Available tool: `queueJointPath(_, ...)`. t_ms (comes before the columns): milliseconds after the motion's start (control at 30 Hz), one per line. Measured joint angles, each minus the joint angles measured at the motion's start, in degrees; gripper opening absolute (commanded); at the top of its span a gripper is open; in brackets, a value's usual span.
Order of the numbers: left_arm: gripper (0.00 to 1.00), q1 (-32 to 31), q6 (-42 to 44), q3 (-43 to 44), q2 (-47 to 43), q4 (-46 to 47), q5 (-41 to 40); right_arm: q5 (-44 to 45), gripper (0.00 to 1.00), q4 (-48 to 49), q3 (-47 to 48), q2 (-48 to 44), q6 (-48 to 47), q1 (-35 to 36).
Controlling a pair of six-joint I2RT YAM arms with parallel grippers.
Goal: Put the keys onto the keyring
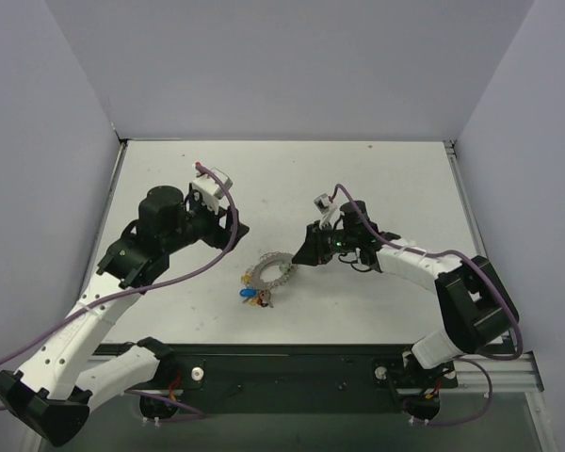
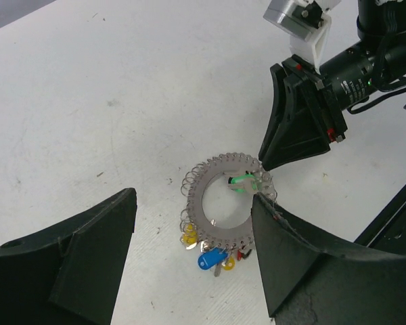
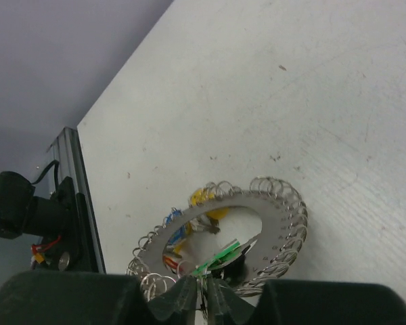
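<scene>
The keyring (image 3: pixel 277 223), judged light and stiff, is best gripped across its band; left gripper (image 2: pixel 193 200) jaws are found wide apart, right gripper (image 3: pixel 204 295) jaws nearly together at its green key (image 3: pixel 220 256), hold unconfirmed.

1. Top cam: high up, behind the arm bases (image 1: pixel 198 374), looks down on the whole table (image 1: pixel 377 188). Far off.
2. L wrist cam: looks down between its own fingers (image 2: pixel 88 264), near the keyring (image 2: pixel 201 203). Sees the right gripper (image 2: pixel 265 161) too.
3. R wrist cam: very low, right beside the keyring, looks across the table.
4. All 3 share the keyring.
</scene>
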Motion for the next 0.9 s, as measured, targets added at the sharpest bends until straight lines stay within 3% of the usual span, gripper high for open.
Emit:
queueJointPath(233,0.79,0.0,-1.09,-0.92,0.02,1.99,0.22,5.27,0.52,-7.39,-3.17,-1.64,-3.43,0.81)
queueJointPath(300,0.79,0.0,-1.38,-1.16,0.0,2.51,0.26,6.69,0.63,-8.68,-4.28,-3.72,-3.72,1.01)
queueJointPath(333,0.79,0.02,-1.6,-1.29,0.07,2.75,0.44,7.28,0.77,-9.29,-4.61,-5.2,-3.69,1.01)
queueJointPath(467,0.81,0.35,-3.56,-2.03,1.03,3.91,1.51,9.75,0.95,-9.92,-4.7,-14.03,-3.65,1.01)
queueJointPath(567,0.81,1.09,-6.21,-2.21,3.63,4.61,2.56,12.09,1.0,-9.81,-4.7,-21.35,-3.67,0.96)
queueJointPath(900,0.85,3.63,-20.13,-8.0,11.74,11.52,3.87,24.13,1.0,-11.61,-4.15,-35.01,-1.9,-0.57)
